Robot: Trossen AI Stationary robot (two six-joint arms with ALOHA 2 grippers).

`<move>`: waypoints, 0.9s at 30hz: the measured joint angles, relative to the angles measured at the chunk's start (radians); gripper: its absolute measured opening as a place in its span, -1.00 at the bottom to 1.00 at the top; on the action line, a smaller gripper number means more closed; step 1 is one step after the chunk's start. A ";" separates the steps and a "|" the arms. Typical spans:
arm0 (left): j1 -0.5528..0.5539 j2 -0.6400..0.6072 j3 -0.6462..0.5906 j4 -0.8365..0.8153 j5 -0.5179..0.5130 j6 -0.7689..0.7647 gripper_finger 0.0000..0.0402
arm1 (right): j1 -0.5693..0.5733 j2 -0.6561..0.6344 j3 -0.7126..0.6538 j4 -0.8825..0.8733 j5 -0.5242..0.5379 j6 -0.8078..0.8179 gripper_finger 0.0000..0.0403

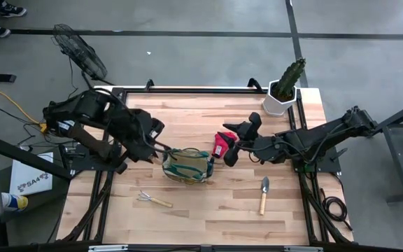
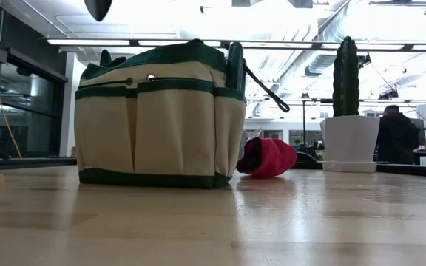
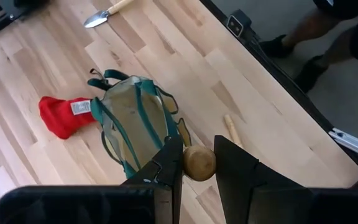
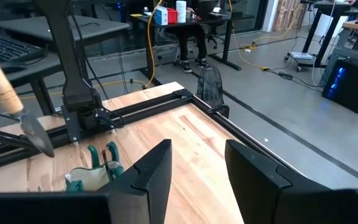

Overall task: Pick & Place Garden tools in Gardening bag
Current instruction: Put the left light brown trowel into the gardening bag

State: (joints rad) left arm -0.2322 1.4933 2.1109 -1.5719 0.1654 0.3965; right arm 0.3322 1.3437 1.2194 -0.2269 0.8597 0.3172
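Sitting near the middle of the pale wood-plank table point(image 1: 215, 217), the gardening bag point(image 1: 187, 165) is a soft tan fabric tote with dark green trim, stitched outer pockets and a green band round its base; from the low view it stands upright, its dark handles showing above the rim. Just beside it, on the side toward the right arm, lies the red glove-like piece point(image 1: 220, 144), rounded and limp, with a small white label visible from the left wrist view. The left gripper point(image 3: 197, 163) hangs above the bag's edge, its dark fingers closed on the rounded wooden end of a trowel point(image 4: 8, 99), whose grey metal blade points downward in the right wrist view. The right gripper point(image 1: 238, 140) is over the red piece, its two fingers spread apart and holding nothing. A second wooden-handled trowel point(image 1: 264, 194) lies flat toward the table's front, well apart from the bag. The hand rake point(image 1: 152, 199), with a pale handle and thin metal prongs, lies near the bag's front. A ribbed green cactus point(image 1: 290, 77) stands in a white hexagonal pot point(image 1: 277, 103) at the far corner.
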 joint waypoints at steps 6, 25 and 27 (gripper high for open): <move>0.003 0.000 0.000 0.000 -0.004 0.003 -0.68 | 0.008 0.000 -0.001 -0.072 -0.173 0.124 -0.30; 0.003 0.000 0.000 0.001 0.000 -0.017 -0.68 | -0.027 -0.256 -0.228 -0.008 -0.460 0.255 -0.30; 0.003 0.000 0.000 0.001 0.000 -0.025 -0.68 | -0.018 -0.325 -0.326 0.082 -0.454 0.248 -0.30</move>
State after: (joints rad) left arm -0.2295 1.4933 2.1109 -1.5710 0.1650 0.3713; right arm 0.3145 1.0191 0.8934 -0.1454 0.4057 0.5653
